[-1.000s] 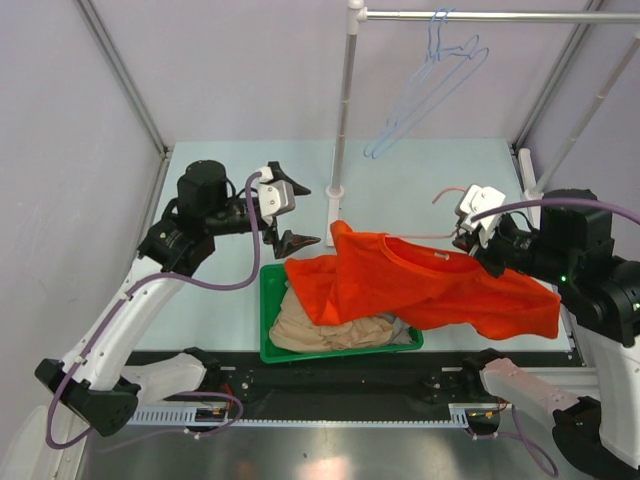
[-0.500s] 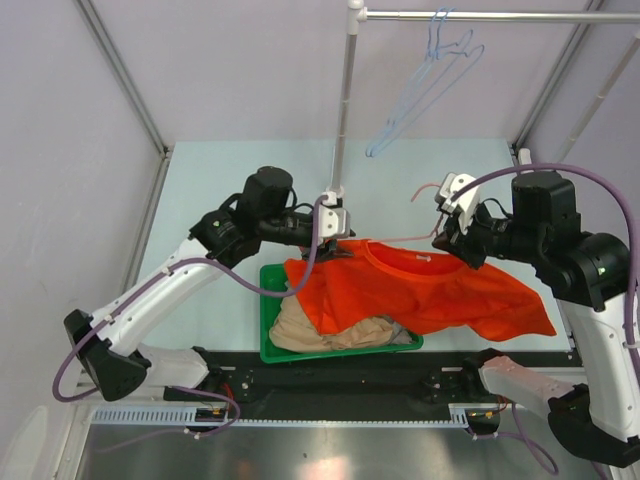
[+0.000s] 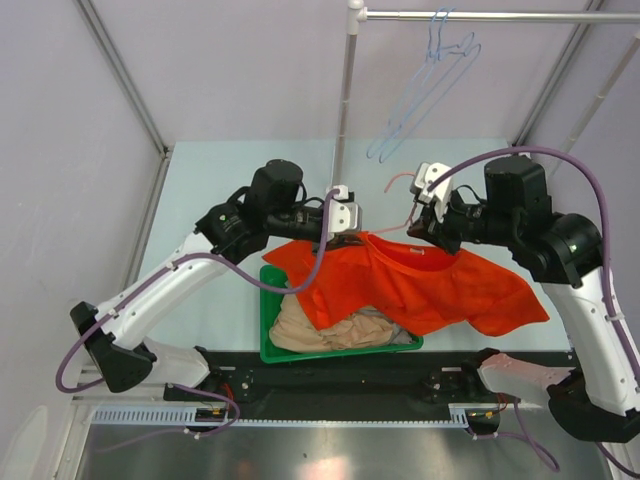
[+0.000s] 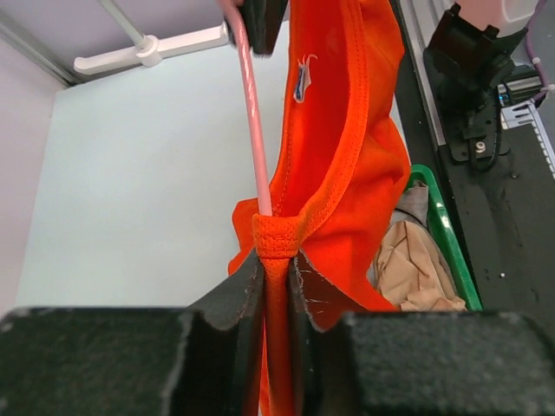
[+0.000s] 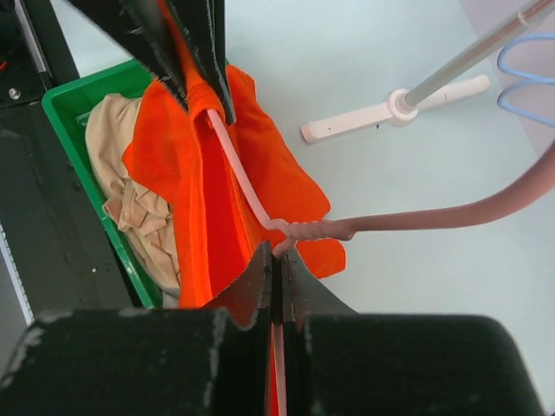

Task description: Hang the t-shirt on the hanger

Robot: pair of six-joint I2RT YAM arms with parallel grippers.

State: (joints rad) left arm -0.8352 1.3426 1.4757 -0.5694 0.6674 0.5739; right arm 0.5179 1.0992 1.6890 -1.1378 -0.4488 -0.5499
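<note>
The orange t-shirt hangs between both grippers above the table, its lower part draped over the bin. My left gripper is shut on the ribbed neck band of the t-shirt, which bunches between its fingers. The pale pink hanger runs straight up beside that neck band. My right gripper is shut on the hanger just below its twisted neck, hook pointing away. One hanger arm slants into the t-shirt towards the left gripper's fingers.
A green bin at the front centre holds a beige garment and some grey cloth. The rack pole stands behind the grippers on a white foot. Light blue hangers hang from the top rail.
My left arm swung right to the t-shirt and closed on its neck band. My right arm carried the hanger left and back, and the shirt moved left with it.
</note>
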